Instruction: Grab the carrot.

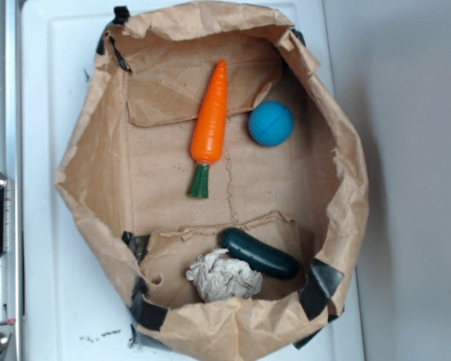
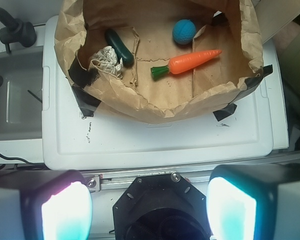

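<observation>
The orange carrot lies on the floor of the brown paper bag, tip toward the far wall, its green stem toward the middle. In the wrist view the carrot lies across the bag, stem to the left. My gripper stands open well outside the bag, above the arm's base. Its two glowing fingers are wide apart with nothing between them. The gripper does not show in the exterior view.
A blue ball sits right of the carrot. A dark green cucumber-shaped toy and a crumpled paper wad lie at the bag's other end. The bag stands on a white tray, its walls rising around the contents.
</observation>
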Controlling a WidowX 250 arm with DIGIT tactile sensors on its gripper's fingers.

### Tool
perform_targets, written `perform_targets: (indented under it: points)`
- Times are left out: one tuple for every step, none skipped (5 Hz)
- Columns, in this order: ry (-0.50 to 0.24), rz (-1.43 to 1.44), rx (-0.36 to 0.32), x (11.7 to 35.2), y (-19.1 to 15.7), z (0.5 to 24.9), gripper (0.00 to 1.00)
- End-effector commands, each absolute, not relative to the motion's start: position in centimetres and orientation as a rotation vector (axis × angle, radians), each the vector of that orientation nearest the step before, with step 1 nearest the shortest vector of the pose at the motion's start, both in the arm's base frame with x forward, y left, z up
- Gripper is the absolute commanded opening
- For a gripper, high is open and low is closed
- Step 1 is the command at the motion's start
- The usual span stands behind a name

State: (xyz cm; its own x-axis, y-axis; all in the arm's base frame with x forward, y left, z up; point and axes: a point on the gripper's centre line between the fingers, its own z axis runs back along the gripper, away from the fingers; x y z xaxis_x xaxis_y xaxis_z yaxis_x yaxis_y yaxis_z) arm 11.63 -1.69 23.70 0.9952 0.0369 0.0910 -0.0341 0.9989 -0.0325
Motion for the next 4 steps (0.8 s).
perform_targets:
  points:
    - [-0.092, 0.036, -0.031, 11.6, -1.7, 23.7, 1.0]
    - [-0.093, 0.075, -0.079, 13.6, -2.5, 24.2, 1.0]
    - [-0.104, 0.141, -0.09, 15.3, -2.8, 23.5, 1.0]
    - [-0.107, 0.256, -0.043, 17.5, -1.4, 21.4, 1.0]
